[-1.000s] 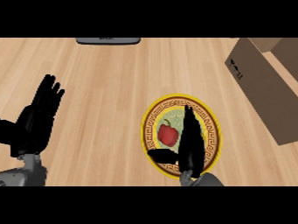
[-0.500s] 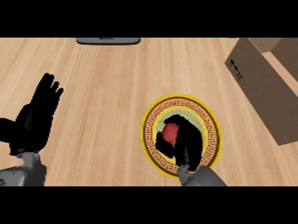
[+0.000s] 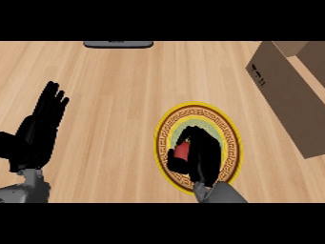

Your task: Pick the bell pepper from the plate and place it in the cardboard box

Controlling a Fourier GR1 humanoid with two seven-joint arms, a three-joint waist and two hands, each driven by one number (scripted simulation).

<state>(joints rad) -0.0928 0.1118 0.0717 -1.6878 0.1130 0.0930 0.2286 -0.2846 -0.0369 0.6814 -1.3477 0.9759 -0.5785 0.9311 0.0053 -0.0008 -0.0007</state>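
Observation:
A round plate (image 3: 225,125) with a yellow patterned rim lies on the wooden counter, low and right of centre. On it sits the red bell pepper (image 3: 182,151), mostly hidden. My right hand (image 3: 201,153) covers the pepper from above, its fingers curled round it, so only a red patch shows at the hand's left side. The cardboard box (image 3: 302,102) stands open at the right edge, up and to the right of the plate. At the lower left my left hand (image 3: 39,125) rests open, fingers up, well away from the plate.
A dark grey flat object (image 3: 117,44) lies at the counter's far edge, left of centre. Bare wooden counter (image 3: 123,86) spreads between the plate, the box and the left hand.
My right hand has come down over the bell pepper and its fingers have curled round it, hiding most of the red. The left hand has stayed still.

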